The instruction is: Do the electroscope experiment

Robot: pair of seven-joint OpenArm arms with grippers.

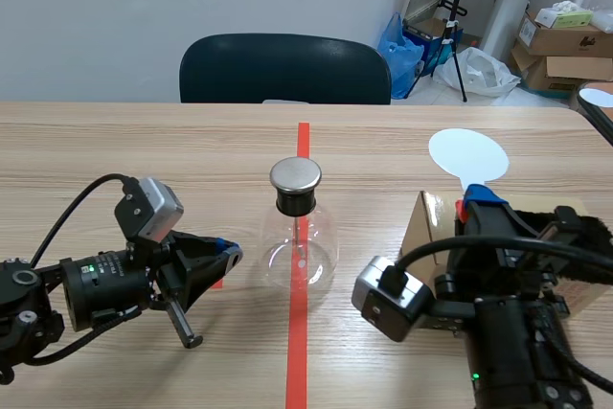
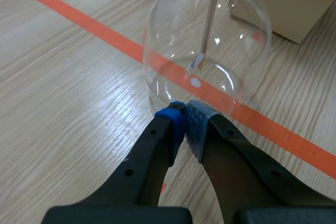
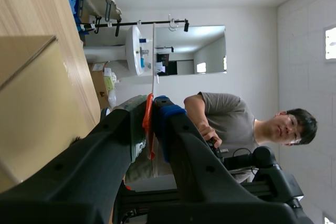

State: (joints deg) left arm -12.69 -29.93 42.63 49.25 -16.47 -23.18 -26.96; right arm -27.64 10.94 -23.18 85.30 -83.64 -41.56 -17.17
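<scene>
flask (image 1: 299,237) stands mid-table (image 1: 144,150) on the tape line (image 1: 297,361). left gripper (image 1: 228,254) sits just left of the flask, tips right by its base, can't tell if touching. box (image 1: 421,232) on the table right of the flask. right gripper (image 1: 471,203) over the box, gripping a paddle (image 1: 467,155) whose disc lies farther out. chair (image 1: 284,69) behind the table's far edge.

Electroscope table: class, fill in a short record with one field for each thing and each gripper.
electroscope: glass flask with metal cap, upright on the tape line
left gripper: shut on nothing, beside the flask, not touching
right gripper: shut on the white paddle, disc raised
cardboard box: beside the right gripper
</scene>
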